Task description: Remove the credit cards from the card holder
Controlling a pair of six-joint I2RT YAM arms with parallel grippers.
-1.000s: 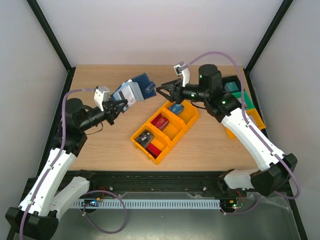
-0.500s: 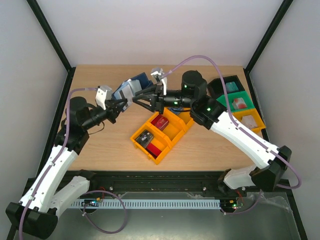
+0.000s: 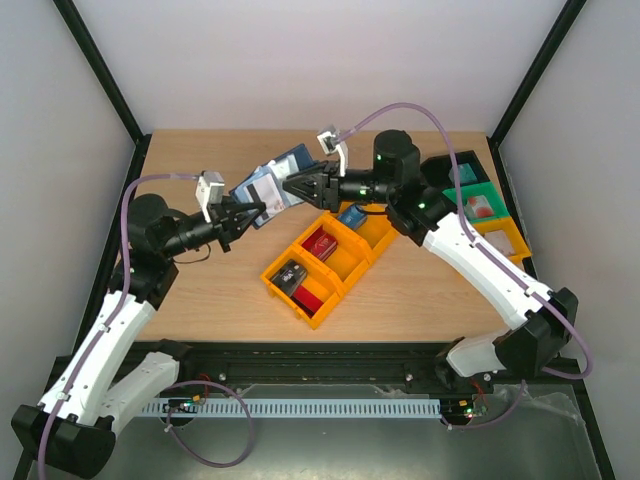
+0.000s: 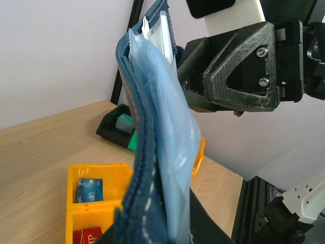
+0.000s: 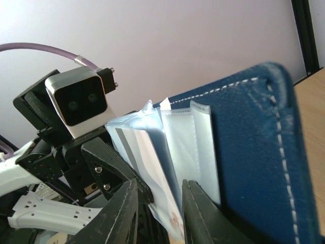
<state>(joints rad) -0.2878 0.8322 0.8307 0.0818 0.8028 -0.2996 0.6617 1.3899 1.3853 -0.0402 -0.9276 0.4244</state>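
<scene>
The three-compartment bin point(image 3: 330, 262) sits mid-desk point(image 3: 200, 290), holding a far credit card point(image 3: 351, 216), a middle credit card point(image 3: 320, 243) and two near credit cards. Behind and left of the bin, above the desk, the card holder point(image 3: 275, 180) stands in the left end effector point(image 3: 255, 208). The right end effector point(image 3: 292, 188) reaches it from the bin's side, fingers either side of its inner sleeves. Small trays point(image 3: 480, 205) lie right of the bin.

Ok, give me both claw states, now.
Left claw: shut on the holder.
Right claw: fingers either side of a clear sleeve in the holder; whether it is pinched cannot be told.
</scene>
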